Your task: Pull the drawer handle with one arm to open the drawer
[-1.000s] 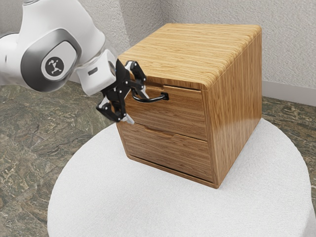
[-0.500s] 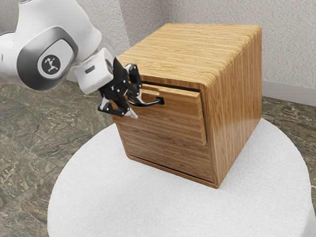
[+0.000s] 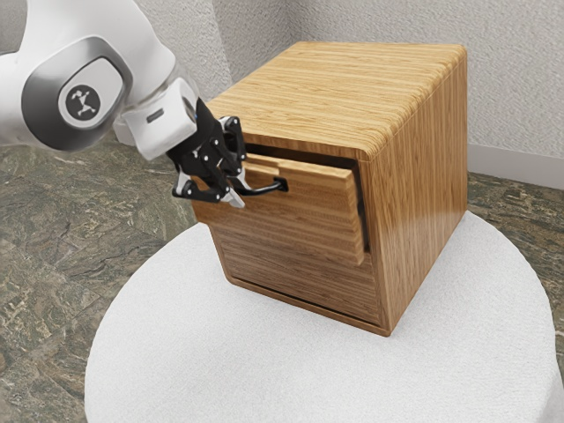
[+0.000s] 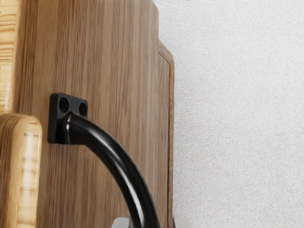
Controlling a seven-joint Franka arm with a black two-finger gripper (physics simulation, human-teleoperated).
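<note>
Item: black curved metal drawer handle [image 3: 264,187], fixed to the front of the upper bamboo-grained wooden drawer [image 3: 308,211]; drawer stands partly pulled out of its box, a dark gap showing along its top edge and at its 3 o'clock side. In the wrist view the handle [image 4: 109,156] rises as a glossy arc from a black rectangular mounting plate [image 4: 68,107] with two screw holes, set flat against the drawer front [image 4: 104,57]. Black two-finger hand [image 3: 236,185]: narrow, fingers clamped on the handle from two sides at its 9 o'clock end; white and grey arm [image 3: 84,92] enters from 10 o'clock. Lower bamboo-grained drawer [image 3: 300,264]: at 6 o'clock of the upper one, flush with the box. Housing: bamboo-grained wooden cube cabinet [image 3: 419,176] with rounded top edges, upright on the round white textured bench [image 3: 308,370]. Surround: mottled grey-brown stone floor [image 3: 53,247] from 9 to 7 o'clock of the bench; pale rough plaster wall [image 3: 511,62] at 12 to 2 o'clock.
</note>
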